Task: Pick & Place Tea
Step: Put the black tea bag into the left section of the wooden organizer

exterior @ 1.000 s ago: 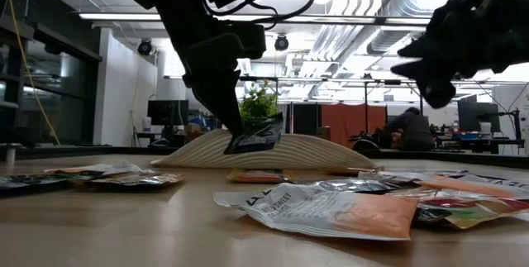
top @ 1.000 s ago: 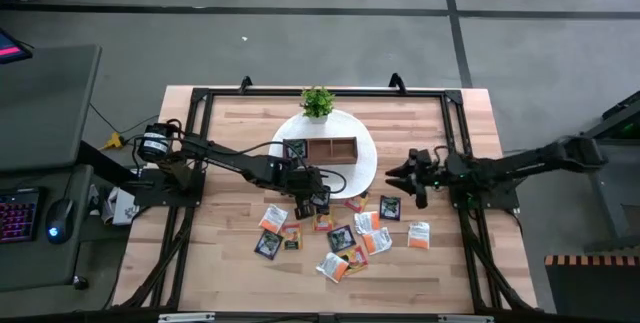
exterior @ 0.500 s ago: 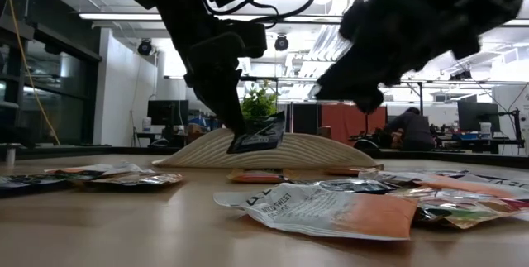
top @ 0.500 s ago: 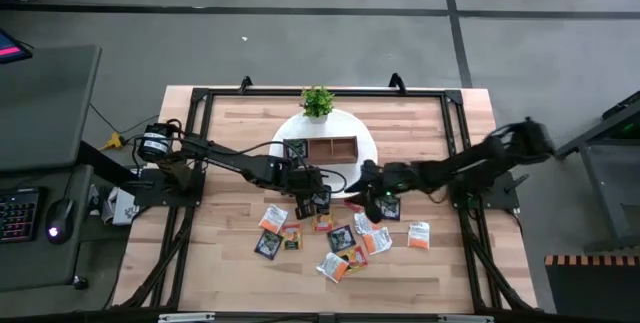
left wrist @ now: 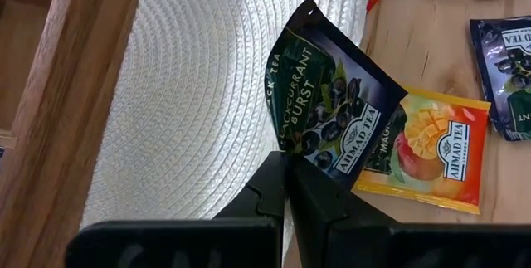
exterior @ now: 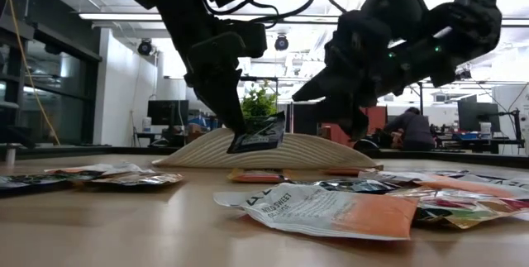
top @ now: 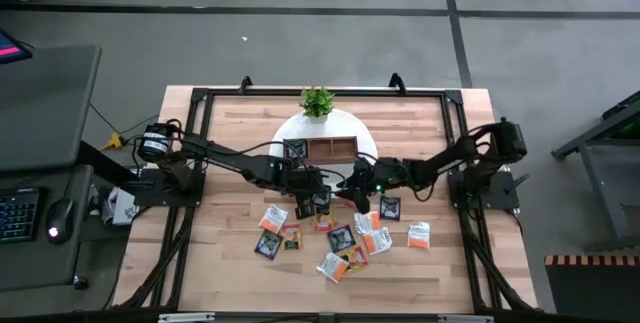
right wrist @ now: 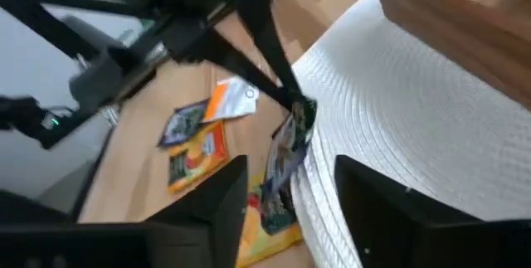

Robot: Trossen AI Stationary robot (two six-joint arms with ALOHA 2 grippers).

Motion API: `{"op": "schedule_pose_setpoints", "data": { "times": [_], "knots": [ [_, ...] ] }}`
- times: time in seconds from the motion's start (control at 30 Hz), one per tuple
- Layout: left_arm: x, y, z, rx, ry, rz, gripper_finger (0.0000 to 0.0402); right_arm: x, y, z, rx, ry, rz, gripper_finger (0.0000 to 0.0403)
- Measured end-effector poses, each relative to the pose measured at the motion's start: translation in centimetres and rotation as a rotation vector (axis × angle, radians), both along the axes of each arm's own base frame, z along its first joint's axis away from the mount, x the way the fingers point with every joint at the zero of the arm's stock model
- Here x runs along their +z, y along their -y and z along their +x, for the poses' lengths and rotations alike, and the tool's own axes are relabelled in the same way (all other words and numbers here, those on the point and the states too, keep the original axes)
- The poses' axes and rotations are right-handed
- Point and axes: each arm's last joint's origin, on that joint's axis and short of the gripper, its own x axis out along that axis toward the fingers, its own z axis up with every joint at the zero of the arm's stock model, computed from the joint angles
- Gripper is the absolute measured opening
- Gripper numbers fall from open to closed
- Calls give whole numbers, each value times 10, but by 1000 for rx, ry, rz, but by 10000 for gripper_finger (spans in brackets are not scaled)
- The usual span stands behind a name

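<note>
Left arm lifts a blackcurrant sachet by one corner while the right arm closes in

From above, the left gripper (top: pixel 318 195) hangs at the white mat (top: pixel 362 168) edge, near the wooden tray (top: pixel 330 149), loose tea sachets (top: pixel 345 243) scattered on the table (top: pixel 230 133); from table height the dark sachet (exterior: pixel 258 132) dangles clear, probably for carrying; the left wrist shows fingers (left wrist: pixel 274 187) pinching its corner; the right wrist shows the right gripper (right wrist: pixel 286 197) spread, facing that sachet

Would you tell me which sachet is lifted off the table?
The dark blackcurrant sachet, pinched upright in the left end effector at the mat's edge; the others lie flat.
</note>
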Motion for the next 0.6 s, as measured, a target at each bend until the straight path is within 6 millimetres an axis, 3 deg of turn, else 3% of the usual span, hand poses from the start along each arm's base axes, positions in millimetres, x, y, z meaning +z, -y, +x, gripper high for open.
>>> {"op": "schedule_pose_setpoints", "data": {
  "times": [0.27,0.6],
  "knots": [
    [0,0,0,0,3,0,3,2,10,1,-46,31,33,283],
    [1,-2,1,38,19,62,3,2,10,2,-85,32,22,283]
  ]
}}
